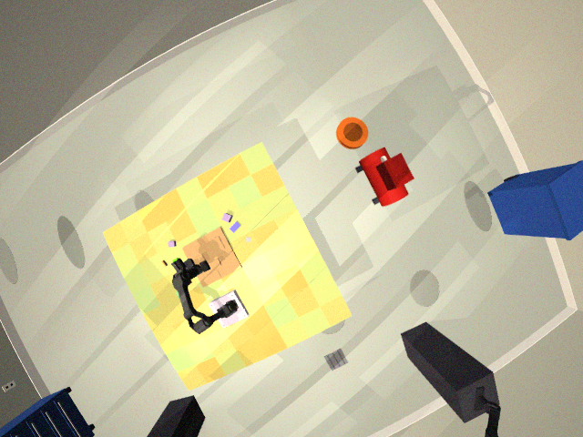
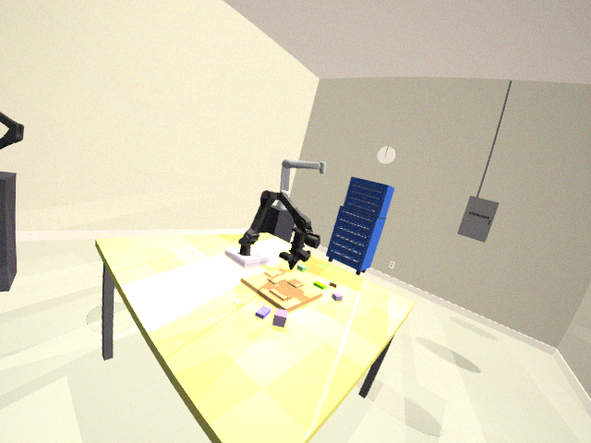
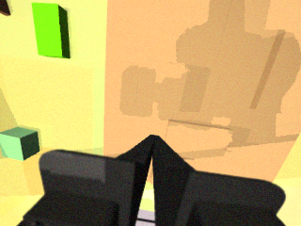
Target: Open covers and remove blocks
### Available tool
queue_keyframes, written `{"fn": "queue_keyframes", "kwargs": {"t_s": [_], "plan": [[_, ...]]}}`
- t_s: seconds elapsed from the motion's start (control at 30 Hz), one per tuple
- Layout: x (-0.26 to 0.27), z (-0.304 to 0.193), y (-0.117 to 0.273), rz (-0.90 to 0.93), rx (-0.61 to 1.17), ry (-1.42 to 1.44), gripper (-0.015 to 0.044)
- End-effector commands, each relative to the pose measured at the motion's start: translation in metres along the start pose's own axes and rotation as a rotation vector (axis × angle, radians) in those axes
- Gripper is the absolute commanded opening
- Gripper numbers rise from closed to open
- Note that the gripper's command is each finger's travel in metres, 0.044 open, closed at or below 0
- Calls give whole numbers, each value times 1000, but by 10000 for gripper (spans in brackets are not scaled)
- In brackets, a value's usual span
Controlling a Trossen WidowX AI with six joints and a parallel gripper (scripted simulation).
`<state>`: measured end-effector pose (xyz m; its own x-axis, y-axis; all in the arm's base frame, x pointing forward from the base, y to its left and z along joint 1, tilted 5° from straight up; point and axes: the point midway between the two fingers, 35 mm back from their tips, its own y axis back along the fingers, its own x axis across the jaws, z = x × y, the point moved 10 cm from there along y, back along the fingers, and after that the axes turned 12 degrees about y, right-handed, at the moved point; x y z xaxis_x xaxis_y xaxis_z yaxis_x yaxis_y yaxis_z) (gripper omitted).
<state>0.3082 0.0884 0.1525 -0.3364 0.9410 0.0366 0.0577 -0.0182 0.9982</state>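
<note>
The orange puzzle board lies flat on the table. My gripper is shut and empty, above the board's edge nearest the arm base. Thin raised covers, one a flat bar, show on the board; whether each is open is unclear under the arm's shadow. Off the board lie a bright green block, a pale green block, a brown piece, a small purple block, a larger purple block and a blue-violet block.
A tiny whitish piece lies on the table beside the board. The arm stands on a pale base plate. The pale green block lies near the gripper, off the board's side.
</note>
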Motion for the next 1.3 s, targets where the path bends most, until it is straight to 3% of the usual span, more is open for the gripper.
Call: {"fn": "queue_keyframes", "kwargs": {"t_s": [0.0, 1.27], "plan": [[0, 0, -3, 4, -1, -5, 0], [1, 1, -41, 4, -1, -5, 0]]}}
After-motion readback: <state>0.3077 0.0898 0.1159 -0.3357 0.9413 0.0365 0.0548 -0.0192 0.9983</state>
